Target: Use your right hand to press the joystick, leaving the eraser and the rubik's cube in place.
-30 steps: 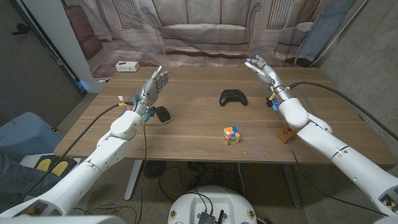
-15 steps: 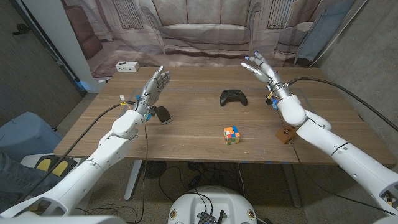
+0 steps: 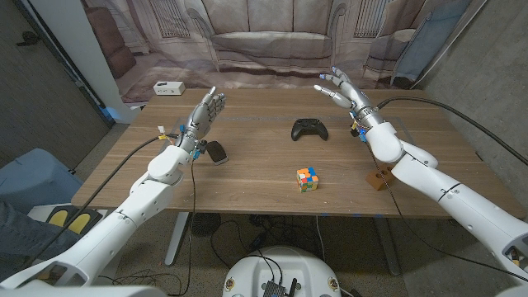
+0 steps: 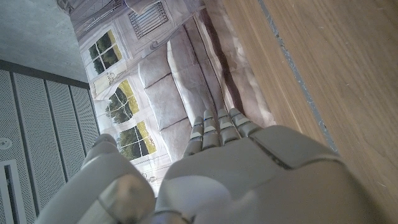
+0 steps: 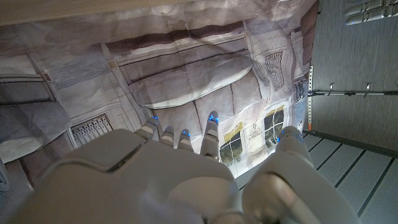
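Right hand (image 3: 346, 89) spread, beside joystick (image 3: 309, 129)

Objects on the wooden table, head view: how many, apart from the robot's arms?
5: game controller at far centre, rubik's cube nearer, a dark object by the left arm, a white box far left, a small wooden piece partly hidden under the right arm.

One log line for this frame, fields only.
right hand: open, raised right of joystick | left hand: open | rubik's cube: untouched | press: not yet

The eraser (image 3: 216, 153) — partly hidden behind the left arm — shows no detail.
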You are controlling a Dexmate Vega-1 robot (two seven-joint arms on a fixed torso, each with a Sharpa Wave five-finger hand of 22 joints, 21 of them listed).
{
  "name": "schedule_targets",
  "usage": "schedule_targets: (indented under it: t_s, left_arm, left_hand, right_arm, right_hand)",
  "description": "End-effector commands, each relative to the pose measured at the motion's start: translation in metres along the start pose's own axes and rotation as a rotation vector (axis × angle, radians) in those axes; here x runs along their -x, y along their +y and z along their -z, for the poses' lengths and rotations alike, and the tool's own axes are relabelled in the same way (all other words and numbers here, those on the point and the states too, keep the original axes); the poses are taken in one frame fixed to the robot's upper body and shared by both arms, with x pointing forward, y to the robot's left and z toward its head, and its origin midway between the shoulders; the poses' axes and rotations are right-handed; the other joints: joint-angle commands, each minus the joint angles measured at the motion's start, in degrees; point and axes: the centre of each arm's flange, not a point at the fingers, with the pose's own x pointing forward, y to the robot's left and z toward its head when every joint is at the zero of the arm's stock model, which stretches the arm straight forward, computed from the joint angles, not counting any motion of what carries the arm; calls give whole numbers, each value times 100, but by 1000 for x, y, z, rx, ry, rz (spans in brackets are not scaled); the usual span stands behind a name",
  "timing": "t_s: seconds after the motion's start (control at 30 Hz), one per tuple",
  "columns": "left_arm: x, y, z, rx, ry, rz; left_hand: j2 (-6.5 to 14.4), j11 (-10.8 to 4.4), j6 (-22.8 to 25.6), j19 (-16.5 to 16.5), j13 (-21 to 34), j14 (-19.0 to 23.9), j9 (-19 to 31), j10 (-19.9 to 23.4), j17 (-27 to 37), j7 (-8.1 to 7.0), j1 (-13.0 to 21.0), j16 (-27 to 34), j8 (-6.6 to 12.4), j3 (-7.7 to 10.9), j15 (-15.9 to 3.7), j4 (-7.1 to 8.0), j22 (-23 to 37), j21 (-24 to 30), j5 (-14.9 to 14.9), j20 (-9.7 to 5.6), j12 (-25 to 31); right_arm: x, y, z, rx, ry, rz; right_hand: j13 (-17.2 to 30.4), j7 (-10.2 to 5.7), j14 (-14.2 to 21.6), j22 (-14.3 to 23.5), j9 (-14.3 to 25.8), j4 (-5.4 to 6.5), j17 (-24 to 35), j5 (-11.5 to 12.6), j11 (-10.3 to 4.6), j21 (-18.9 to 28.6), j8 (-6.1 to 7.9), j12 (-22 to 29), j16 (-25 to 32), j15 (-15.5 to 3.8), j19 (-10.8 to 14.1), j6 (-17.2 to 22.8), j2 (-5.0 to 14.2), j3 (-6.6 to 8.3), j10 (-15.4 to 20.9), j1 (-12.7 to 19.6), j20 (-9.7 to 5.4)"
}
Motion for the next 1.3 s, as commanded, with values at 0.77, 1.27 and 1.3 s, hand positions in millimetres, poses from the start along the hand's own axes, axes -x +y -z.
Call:
schedule_targets:
  t_s: [0.77, 1.27, 1.3]
  left_arm:
    - [7, 6, 3, 7, 6, -11]
    - [6, 6, 5, 9, 15, -8]
    - [6, 5, 5, 10, 14, -11]
  left_hand:
    - [26, -19, 80, 14, -29, 53, 27, 39, 33, -37, 38, -29, -17, -21, -33, -34, 26, -32, -23, 47, -5]
    - [41, -22, 93, -3, -51, 49, 28, 29, 33, -41, 39, -34, -20, -23, -33, -41, 27, -42, -24, 65, -12]
    - [42, -25, 91, -3, -52, 51, 28, 31, 33, -41, 39, -34, -21, -22, -31, -41, 27, -42, -24, 65, -11]
  right_arm:
    - [-26, 11, -17, 227, -32, -109]
    - [-36, 10, -21, 271, -3, -208]
    - [-36, 10, -21, 277, -2, -212]
  right_hand:
    - [14, -44, -652, 25, 12, -65, -9, 42, -18, 33, 16, 44, 46, 13, -105, -2, 134, 78, -92, 133, 34]
    - [15, -80, -660, 25, 14, -78, -12, 29, -20, 31, -1, 53, 54, 29, -164, -58, 162, 104, -113, 173, 85]
    - [15, -76, -663, 25, 14, -79, -12, 28, -21, 29, 1, 53, 54, 27, -170, -55, 163, 105, -113, 174, 90]
